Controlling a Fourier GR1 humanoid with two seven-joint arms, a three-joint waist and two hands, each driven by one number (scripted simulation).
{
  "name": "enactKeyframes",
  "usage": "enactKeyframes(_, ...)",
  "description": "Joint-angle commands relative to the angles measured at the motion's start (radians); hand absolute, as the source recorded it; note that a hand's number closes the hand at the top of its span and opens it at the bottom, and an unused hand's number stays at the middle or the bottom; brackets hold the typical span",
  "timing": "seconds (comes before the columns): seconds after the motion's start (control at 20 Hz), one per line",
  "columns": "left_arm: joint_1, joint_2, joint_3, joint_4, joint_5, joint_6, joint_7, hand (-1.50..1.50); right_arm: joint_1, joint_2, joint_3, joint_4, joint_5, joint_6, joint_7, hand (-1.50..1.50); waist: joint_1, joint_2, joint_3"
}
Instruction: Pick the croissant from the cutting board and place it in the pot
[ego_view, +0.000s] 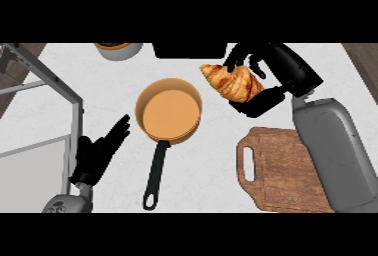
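Counter (221, 130): pale, faintly marbled top; dark wood strip showed at the far right corner and along the far left edge
Croissant (233, 83): golden brown, held off the surface above the far right part of the counter, to the right of the pot and beyond the cutting board; one tip pointed toward the far left
Right hand (272, 75): black, fingers curled over the croissant's far side, thumb part under its near right end, so the pastry was pinched between them; grey forearm ran down over the right side of the cutting board
Pot (169, 111): shallow, orange-tan inside, round, near the counter's middle; nothing lay in it; long black handle (155, 176) pointed toward the near edge
Cutting board (279, 172): brown wood with a slot grip on its left side, at the near right corner; its visible surface carried nothing, the right part hidden by the forearm
Left hand (100, 150): black, at the near left, fingers straight and slightly spread, pointing up toward the pot, touching nothing
Metal frame (52, 85): grey bars along the left edge
Bowl (118, 50): pale, with dark and orange contents, at the far edge left of centre
Dark object (189, 50): black, at the far edge, cut off; could not tell what it was
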Motion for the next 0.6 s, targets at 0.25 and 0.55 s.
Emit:
enactKeyframes(0.25, -0.059, 0.003, 0.023, 0.061, 0.0, -0.022, -0.006, 0.0, -0.25, 0.143, 0.15, 0.162, 0.187, -0.03, 0.195, 1.5, 0.01, 0.006, 0.0)
enactKeyframes(0.55, 0.0, -0.001, 0.003, -0.05, 0.001, -0.019, 0.039, 0.0, -0.35, 0.152, 0.212, 0.34, 0.332, -0.079, 0.165, 1.5, 0.022, 0.006, 0.0)
